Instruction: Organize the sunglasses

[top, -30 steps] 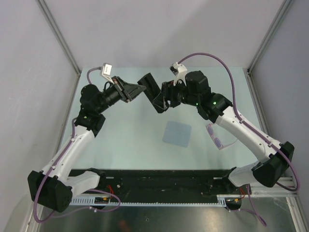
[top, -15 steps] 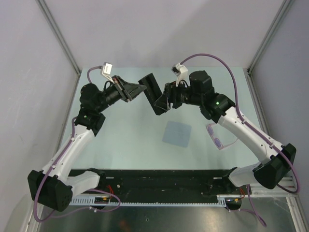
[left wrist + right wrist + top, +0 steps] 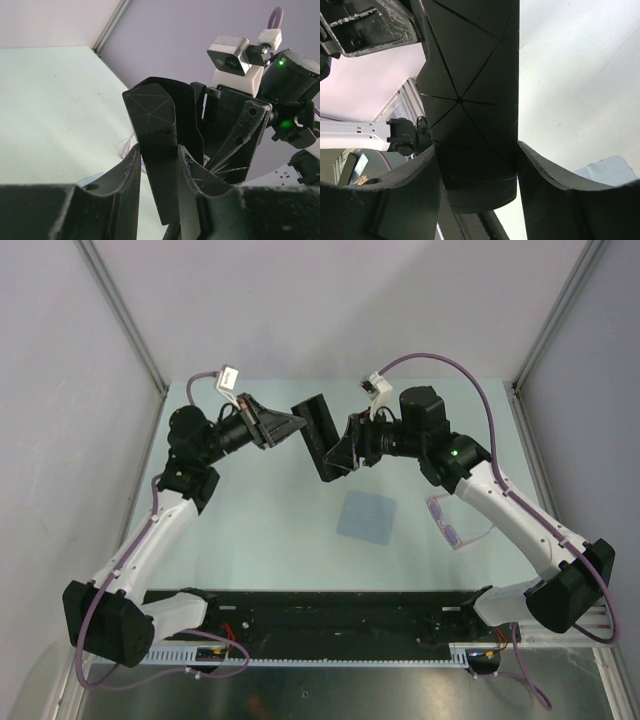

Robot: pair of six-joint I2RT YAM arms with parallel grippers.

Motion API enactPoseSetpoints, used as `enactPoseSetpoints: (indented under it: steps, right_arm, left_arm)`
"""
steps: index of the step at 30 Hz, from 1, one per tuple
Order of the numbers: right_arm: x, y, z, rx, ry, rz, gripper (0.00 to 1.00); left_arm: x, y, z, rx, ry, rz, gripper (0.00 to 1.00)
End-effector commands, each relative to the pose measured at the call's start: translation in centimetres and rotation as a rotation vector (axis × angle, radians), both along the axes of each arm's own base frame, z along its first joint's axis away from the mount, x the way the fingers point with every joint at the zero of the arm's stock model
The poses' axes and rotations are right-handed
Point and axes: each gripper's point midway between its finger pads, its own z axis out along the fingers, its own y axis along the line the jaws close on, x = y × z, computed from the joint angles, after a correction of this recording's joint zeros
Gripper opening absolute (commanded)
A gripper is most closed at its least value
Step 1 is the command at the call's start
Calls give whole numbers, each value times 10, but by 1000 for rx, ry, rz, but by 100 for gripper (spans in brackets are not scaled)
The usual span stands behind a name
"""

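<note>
The sunglasses (image 3: 455,524), pale-framed with purple lenses, lie on the table at the right, beside my right forearm. The black case (image 3: 320,436) is held in the air between both arms, partly unfolded. My left gripper (image 3: 298,424) is shut on its upper flap from the left. My right gripper (image 3: 340,452) is shut on its lower end from the right. In the left wrist view the case flap (image 3: 159,150) stands between the fingers (image 3: 125,175). In the right wrist view the case (image 3: 470,100) fills the gap between both fingers (image 3: 540,175).
A pale blue square cloth (image 3: 366,516) lies flat on the table below the case, left of the sunglasses; its corner shows in the right wrist view (image 3: 612,170). Grey walls with metal posts (image 3: 125,320) enclose the table on three sides.
Both grippers kept their hold while the case barely moved. The right arm moved only slightly, uncovering no more of the sunglasses.
</note>
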Motion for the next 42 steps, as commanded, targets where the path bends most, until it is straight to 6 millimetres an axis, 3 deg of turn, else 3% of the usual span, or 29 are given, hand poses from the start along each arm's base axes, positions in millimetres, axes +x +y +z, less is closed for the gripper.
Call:
enactPoseSetpoints:
  steps: [1, 10, 13, 17, 19, 21, 25, 31, 37, 38, 39, 42]
  right_arm:
    - [-22, 1, 53, 138, -107, 93, 9]
    - [-17, -7, 54, 156, -92, 80, 2]
    - [-16, -7, 56, 169, -86, 80, 1]
    - [-12, -6, 57, 179, -69, 56, 0]
    - [-6, -5, 52, 170, -60, 42, 0]
    - [-3, -5, 47, 163, -39, 22, 0]
    - [10, -4, 36, 143, -9, -32, 0]
    - [35, 6, -7, 81, 102, -96, 0]
    - [53, 26, -60, 34, 204, -95, 0]
    - [55, 29, -64, 38, 210, -94, 0]
    - [58, 34, -78, 26, 237, -86, 0]
    - [60, 44, -92, 35, 274, -57, 0]
  left_arm:
    - [0, -2, 5, 26, -48, -40, 0]
    - [6, -3, -6, 38, -21, -65, 2]
    - [8, -4, -10, 44, -12, -73, 12]
    - [11, -4, -16, 50, -2, -63, 34]
    - [14, -2, -18, 52, -1, -42, 40]
    - [17, -1, -23, 56, 5, -28, 56]
    - [24, 3, -32, 71, 8, 16, 71]
    - [37, 13, -64, 113, 60, 79, 77]
    - [48, 32, -103, 206, 116, 201, 96]
    - [49, 37, -108, 232, 107, 228, 100]
    - [54, 48, -116, 263, 129, 300, 100]
    - [60, 79, -131, 355, 177, 468, 100]
